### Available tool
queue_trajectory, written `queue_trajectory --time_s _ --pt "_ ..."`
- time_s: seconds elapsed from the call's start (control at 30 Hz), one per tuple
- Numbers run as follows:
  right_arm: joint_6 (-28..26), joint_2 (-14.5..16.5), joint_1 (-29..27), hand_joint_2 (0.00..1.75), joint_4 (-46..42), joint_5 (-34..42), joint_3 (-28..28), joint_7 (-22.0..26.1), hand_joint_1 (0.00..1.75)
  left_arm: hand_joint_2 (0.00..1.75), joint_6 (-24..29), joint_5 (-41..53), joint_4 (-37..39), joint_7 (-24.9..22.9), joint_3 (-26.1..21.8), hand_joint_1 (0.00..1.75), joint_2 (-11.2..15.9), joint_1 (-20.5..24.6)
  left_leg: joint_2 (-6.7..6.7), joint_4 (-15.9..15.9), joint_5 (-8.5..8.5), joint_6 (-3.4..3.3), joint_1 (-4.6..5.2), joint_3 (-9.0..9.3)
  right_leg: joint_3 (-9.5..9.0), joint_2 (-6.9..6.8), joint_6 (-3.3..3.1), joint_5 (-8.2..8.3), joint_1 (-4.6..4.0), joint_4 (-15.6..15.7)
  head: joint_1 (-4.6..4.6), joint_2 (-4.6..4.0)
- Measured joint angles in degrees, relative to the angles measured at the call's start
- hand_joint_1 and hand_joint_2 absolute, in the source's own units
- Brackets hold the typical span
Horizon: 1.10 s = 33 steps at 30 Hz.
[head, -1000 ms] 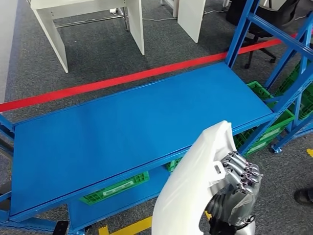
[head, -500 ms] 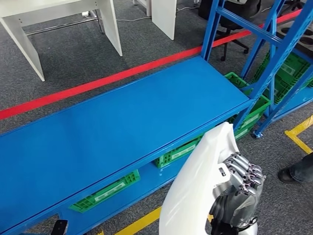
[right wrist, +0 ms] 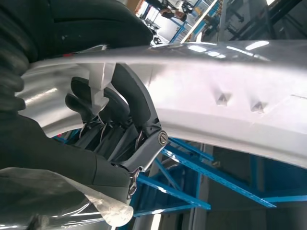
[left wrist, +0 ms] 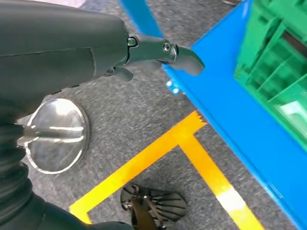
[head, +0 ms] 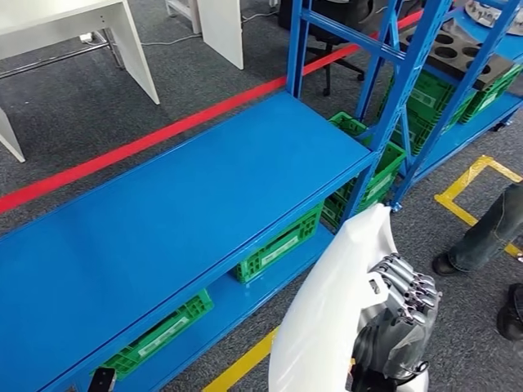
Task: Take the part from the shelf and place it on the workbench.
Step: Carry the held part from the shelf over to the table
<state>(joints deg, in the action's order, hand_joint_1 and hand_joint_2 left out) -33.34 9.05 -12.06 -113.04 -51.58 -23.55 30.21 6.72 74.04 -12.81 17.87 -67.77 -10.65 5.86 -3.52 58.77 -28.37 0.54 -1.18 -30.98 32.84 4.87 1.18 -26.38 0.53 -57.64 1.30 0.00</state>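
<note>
Head view shows the right hand (head: 398, 314) gripping the white part (head: 333, 306) at its edge, held upright near the blue shelf (head: 154, 237), clear of it. Green crates (head: 280, 241) sit below. Left hand (left wrist: 108, 48) hangs over the floor, fingers extended, holding nothing.

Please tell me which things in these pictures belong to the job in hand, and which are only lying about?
Belonging to the job:
- white part, held by the right robot hand
- blue shelf

Only lying about:
- green crates under the shelf
- white table legs
- a person's shoes
</note>
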Motion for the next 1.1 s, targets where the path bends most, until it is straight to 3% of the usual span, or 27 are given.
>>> queue_trajectory --time_s 0.07,0.13,0.2,0.27,0.3,0.33,0.4,0.47,0.5,0.7,0.77,0.83,0.87,0.9,0.93,1.0,1.07,1.1 --pt "0.0 0.0 -0.1 1.75 0.0 0.1 0.0 0.0 1.75 1.75 0.0 0.0 0.0 0.0 0.0 0.0 -0.1 0.0 0.52 -0.2 0.06 -0.57 0.09 -0.16 0.64 0.81 0.8 0.27 0.18 0.0 -0.01 0.0" --pt "0.0 0.0 0.0 1.75 0.0 0.1 0.0 0.0 1.75 1.75 0.0 0.0 0.0 0.1 0.0 0.0 -0.2 0.1 1.61 -0.6 0.41 -1.39 0.02 -0.17 1.81 -0.61 1.29 -0.89 0.14 -1.7 0.22 0.0" --pt "0.0 -0.1 0.0 1.75 0.0 0.2 0.1 0.1 1.75 1.75 0.0 0.0 0.0 0.1 0.0 0.0 -0.1 0.1 2.88 -0.8 0.56 -1.94 0.18 -0.27 4.86 -3.3 1.54 -4.25 0.06 -7.9 0.53 0.0" --pt "0.0 -0.1 0.0 1.75 0.0 0.2 0.1 0.1 1.75 1.75 0.0 0.0 0.0 0.2 0.0 0.0 -0.1 -0.1 4.31 -0.7 0.54 -2.09 0.49 -0.43 8.22 -4.36 1.66 -7.16 0.07 -15.2 0.62 0.0" --pt "0.0 -0.1 0.0 1.75 0.0 0.3 0.1 0.1 1.75 1.75 0.0 0.0 0.0 0.2 0.0 0.0 -0.1 -0.1 5.03 -0.7 0.52 -2.12 0.64 -0.45 8.74 -4.5 1.62 -7.29 0.06 -16.5 0.62 0.0" --pt "0.0 -0.1 0.0 1.75 0.0 0.3 0.1 0.1 1.75 1.75 0.0 0.0 0.0 0.2 0.0 0.0 -0.1 -0.1 5.7 -0.7 0.5 -2.15 0.76 -0.43 8.12 -4.65 1.48 -6.4 0.03 -15.6 0.64 0.0" --pt "0.0 -0.1 0.0 1.75 0.0 0.5 0.1 0.2 1.75 1.75 -0.1 0.0 0.0 0.2 0.0 0.0 -0.2 0.1 6.86 -0.7 0.4 -2.15 1.0 -0.25 3.78 -6.19 0.86 -3.05 -0.19 -8.0 0.63 0.0" --pt "0.0 -0.2 0.1 1.75 0.0 0.5 0.0 0.2 1.75 1.75 -0.1 0.0 0.0 0.2 0.0 0.0 -0.2 0.1 7.85 -0.6 0.26 -1.88 1.31 -0.17 -0.1 -8.22 0.15 -1.28 -0.71 -1.3 0.6 0.0" --pt "0.0 -0.2 0.1 1.75 0.0 0.6 0.0 0.3 1.75 1.75 -0.1 0.0 0.0 0.2 0.0 0.0 -0.2 0.1 8.32 -0.6 0.23 -1.7 1.4 -0.16 -0.75 -8.68 -0.09 -1.24 -0.95 -0.1 0.58 0.0" --pt "0.0 -0.2 0.0 1.75 0.0 0.6 0.0 0.3 1.75 1.75 -0.1 0.0 0.0 0.2 0.0 0.0 -0.2 0.1 9.32 -0.7 0.28 -1.31 1.39 -0.04 -0.62 -7.69 -0.42 -1.11 -1.15 0.0 0.56 0.0" --pt "0.0 -0.2 0.1 1.75 0.0 0.6 0.0 0.3 1.75 1.75 -0.1 0.0 0.0 0.2 0.0 0.0 -0.2 0.2 6.97 4.6 -3.13 -0.58 1.11 -1.99 -0.7 -6.2 -1.11 -0.61 -0.78 0.5 0.29 0.0" --pt "0.0 -0.2 0.1 1.75 0.0 0.6 0.0 0.3 1.75 1.75 -0.1 0.0 0.0 0.3 0.0 0.0 -0.1 0.1 4.2 13.3 -7.57 0.19 0.82 -5.55 -0.82 -4.2 -1.74 -0.12 -0.4 1.0 -0.03 0.0" --pt "0.0 -0.2 0.1 1.75 0.0 0.6 0.0 0.3 1.75 1.75 -0.1 0.0 0.0 0.3 0.0 0.0 0.0 0.0 4.05 15.2 -7.84 0.29 0.77 -6.45 -0.81 -3.44 -1.74 -0.09 -0.4 1.0 -0.03 0.0" --pt "0.0 -0.2 0.1 1.75 0.0 0.6 0.0 0.3 1.75 1.75 -0.1 0.0 0.0 0.3 0.0 0.0 0.0 0.0 3.98 15.0 -6.89 0.34 0.71 -6.39 -0.83 -2.64 -1.71 -0.08 -0.38 0.9 -0.04 0.0" --pt "0.0 -0.2 0.0 1.75 0.0 0.6 0.0 0.3 1.75 1.75 -0.1 0.0 0.0 0.3 0.0 0.0 0.1 0.0 3.77 12.4 -4.94 0.36 0.6 -5.31 -0.87 -1.86 -1.64 -0.09 -0.35 0.8 -0.03 0.0" --pt "0.0 -0.2 0.1 1.75 0.0 0.6 0.0 0.3 1.75 1.75 -0.1 0.0 0.0 0.3 0.0 0.0 0.2 0.0 1.76 4.7 -0.97 0.39 0.21 -1.96 -0.75 -0.41 -1.26 -0.22 -0.35 0.3 -0.04 0.0" --pt "0.0 -0.2 0.1 1.75 0.0 0.6 0.0 0.3 1.75 1.75 -0.1 0.0 0.0 0.3 0.0 0.0 0.2 0.0 -0.21 0.4 0.11 0.26 -0.03 -0.18 -0.11 0.89 -0.58 -0.2 -0.33 -0.2 -0.01 0.0" --pt "0.0 -0.2 0.0 1.75 0.0 0.7 0.0 0.3 1.75 1.75 -0.1 0.0 0.0 0.3 0.0 0.0 0.2 0.0 -0.37 0.1 -0.16 0.07 0.05 -0.1 0.24 1.49 -0.19 -0.07 -0.27 -0.3 0.0 0.0"
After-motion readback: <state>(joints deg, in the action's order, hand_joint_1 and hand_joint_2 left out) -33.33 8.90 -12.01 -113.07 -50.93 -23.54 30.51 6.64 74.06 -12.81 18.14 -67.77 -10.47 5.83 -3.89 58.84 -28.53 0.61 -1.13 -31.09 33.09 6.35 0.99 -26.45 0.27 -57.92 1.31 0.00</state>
